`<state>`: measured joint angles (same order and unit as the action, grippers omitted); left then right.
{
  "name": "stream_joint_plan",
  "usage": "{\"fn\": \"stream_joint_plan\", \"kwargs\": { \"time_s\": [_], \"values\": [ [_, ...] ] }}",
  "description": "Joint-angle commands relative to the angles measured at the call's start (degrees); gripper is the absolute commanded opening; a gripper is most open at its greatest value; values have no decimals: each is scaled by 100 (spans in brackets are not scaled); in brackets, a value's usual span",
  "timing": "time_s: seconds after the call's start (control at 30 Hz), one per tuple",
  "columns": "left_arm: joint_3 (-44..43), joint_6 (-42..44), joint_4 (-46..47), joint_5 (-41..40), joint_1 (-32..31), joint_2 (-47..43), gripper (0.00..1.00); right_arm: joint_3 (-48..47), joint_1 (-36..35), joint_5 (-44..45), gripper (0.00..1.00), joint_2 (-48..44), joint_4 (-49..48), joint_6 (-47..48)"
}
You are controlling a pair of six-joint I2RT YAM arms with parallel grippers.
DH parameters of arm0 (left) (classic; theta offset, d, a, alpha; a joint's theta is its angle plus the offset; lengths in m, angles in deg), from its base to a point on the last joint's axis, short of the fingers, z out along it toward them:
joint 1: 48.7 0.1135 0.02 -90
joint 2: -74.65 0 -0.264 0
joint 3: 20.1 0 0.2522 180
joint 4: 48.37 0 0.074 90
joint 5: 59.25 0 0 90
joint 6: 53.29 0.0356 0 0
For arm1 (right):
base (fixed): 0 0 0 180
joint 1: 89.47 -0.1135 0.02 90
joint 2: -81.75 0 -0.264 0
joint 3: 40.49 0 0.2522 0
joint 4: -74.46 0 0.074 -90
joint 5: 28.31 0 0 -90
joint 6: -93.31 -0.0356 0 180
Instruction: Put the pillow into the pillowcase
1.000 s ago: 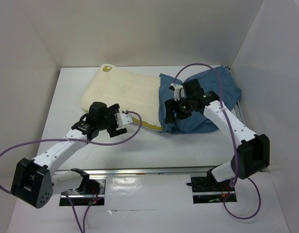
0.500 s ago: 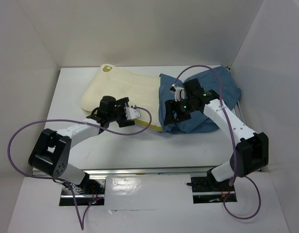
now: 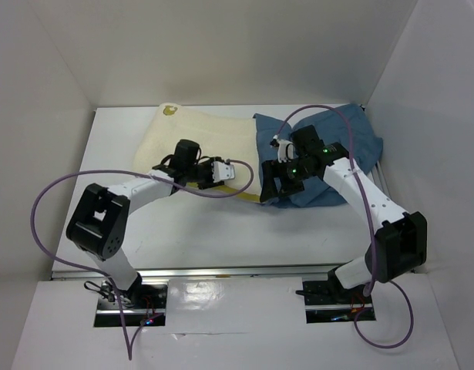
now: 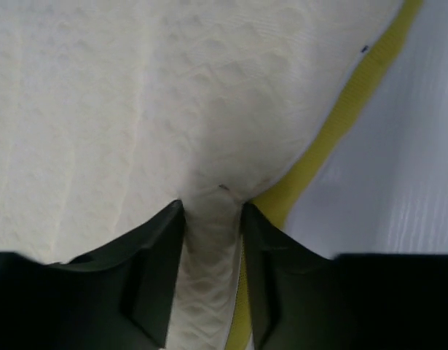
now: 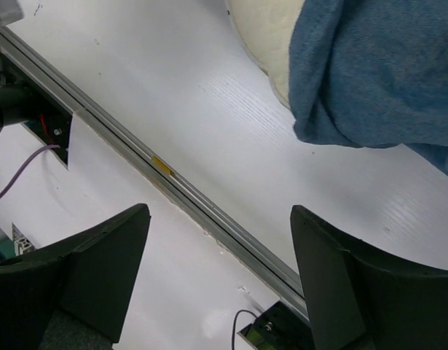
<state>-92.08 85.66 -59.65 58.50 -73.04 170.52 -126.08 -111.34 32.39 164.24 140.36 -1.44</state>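
The pillow lies on the worktop, long axis left to right, right end just under the pillowcase edge. The left jaws pinch a fold by its yellow band; the right jaws stand wide, empty, beside the cloth.

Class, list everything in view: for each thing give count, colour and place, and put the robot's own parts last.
cream-white soft rectangular pillow: one, cream with yellow edge band, far left of table.
wrinkled dusty-blue cloth pillowcase: one, blue, far right, overlapping the pillow's right end.
flat white table: one, white, under everything.
metal rail: one, silver, along the table's near edge.
purple cables: two, purple, one looping on each side.
white-and-black arms: two, bolted at the near edge.
left pincer: one, black, pinching a pillow fold beside the yellow band.
right pincer: one, black, open, by the pillowcase's near edge.
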Motion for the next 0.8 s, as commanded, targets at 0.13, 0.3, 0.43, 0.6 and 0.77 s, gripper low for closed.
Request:
{"fn": "stream_joint_plan", "kwargs": {
  "time_s": [0.13, 0.3, 0.43, 0.6, 0.77],
  "values": [
    [-1147, -699, -836, 486, -238, 782, 0, 11, 7, 353, 87, -401, 121, -87],
    [-2552, -1685, -1574, 687, -160, 1433, 0, 64, 7, 951, 87, -454, 121, -140],
    [-3379, -2511, -2023, 943, -1, 1838, 0, 125, 7, 1531, 84, -568, 68, -140],
    [-3802, -2724, -2348, 1136, 175, 1970, 0, 240, 7, 2568, 77, -805, -124, -34],
    [-3750, -2671, -2418, 1136, 175, 1970, 0, 372, 7, 3176, 73, -806, -502, 150]
  ]
}}
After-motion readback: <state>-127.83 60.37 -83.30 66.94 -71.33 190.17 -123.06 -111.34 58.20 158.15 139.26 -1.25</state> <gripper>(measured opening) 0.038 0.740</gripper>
